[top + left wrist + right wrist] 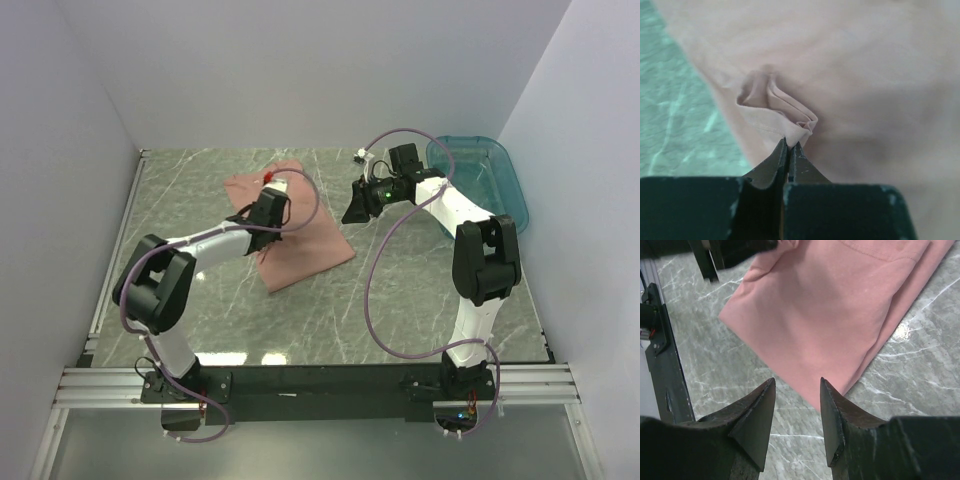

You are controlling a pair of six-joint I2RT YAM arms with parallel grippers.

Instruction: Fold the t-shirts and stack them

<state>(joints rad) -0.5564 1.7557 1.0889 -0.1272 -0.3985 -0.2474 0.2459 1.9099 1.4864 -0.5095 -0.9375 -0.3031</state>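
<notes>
Upper centre of the overhead view, the pink shirt (305, 240) lay folded into a rough rectangle on the marble table (400, 310). It was skewed, with one corner pointing toward the bottom of the frame.

The left arm (200, 245) rose from its base at lower left, bent sharply at the elbow and ran up and right to the shirt's left edge. The left claw (790, 146) was clenched on a small pinch of that edge. Only its wrist view showed this: the cloth bunched into a ruffled fold just ahead of the closed tips, with bare table at the frame's left. From overhead the wrist hid the grip.

The right arm (485, 260) climbed from lower right, folded at the elbow and stretched left. The right claw (797, 385) hung above the table just right of the shirt, its fingers apart with nothing between them. Its wrist view showed the shirt's stacked layers along one edge and a corner beyond the tips, with the dark left arm over the cloth at upper left.

A teal tub (490, 170) sat at upper right by the wall, its left rim crossed by the right arm. A purple cable (375, 290) looped over the table beside the right arm.
</notes>
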